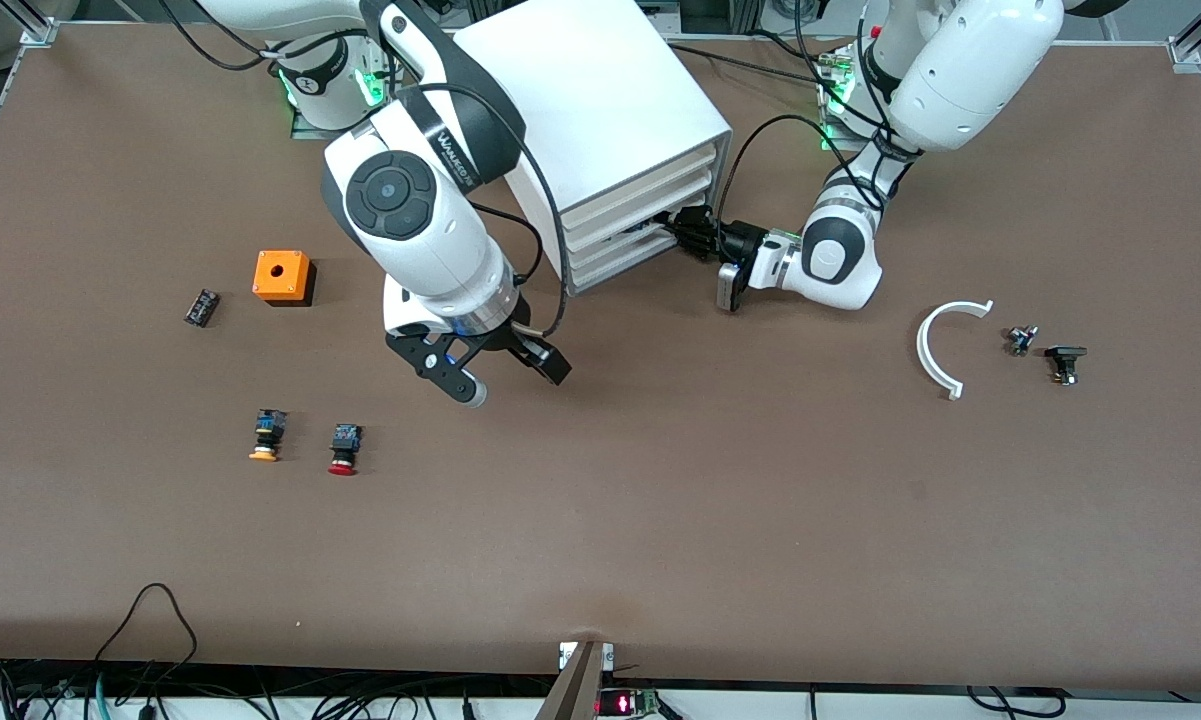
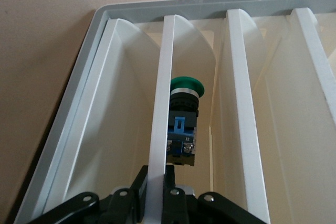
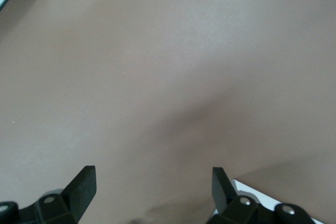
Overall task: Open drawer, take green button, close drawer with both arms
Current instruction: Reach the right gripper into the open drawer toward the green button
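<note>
Left gripper (image 1: 682,232) clamped on one drawer (image 2: 160,103) front, right gripper (image 1: 513,382) apart, four drawers.

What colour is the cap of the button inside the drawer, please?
Green, clearest in the left wrist view: button.

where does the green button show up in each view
Front view: not in it, hidden in the cabinet.
Left wrist view: the green button sits mid-picture in a drawer, just past the left gripper, whose jaws are shut on the drawer's front wall.
Right wrist view: not in it.
Shared landmark: the brown table.
</note>
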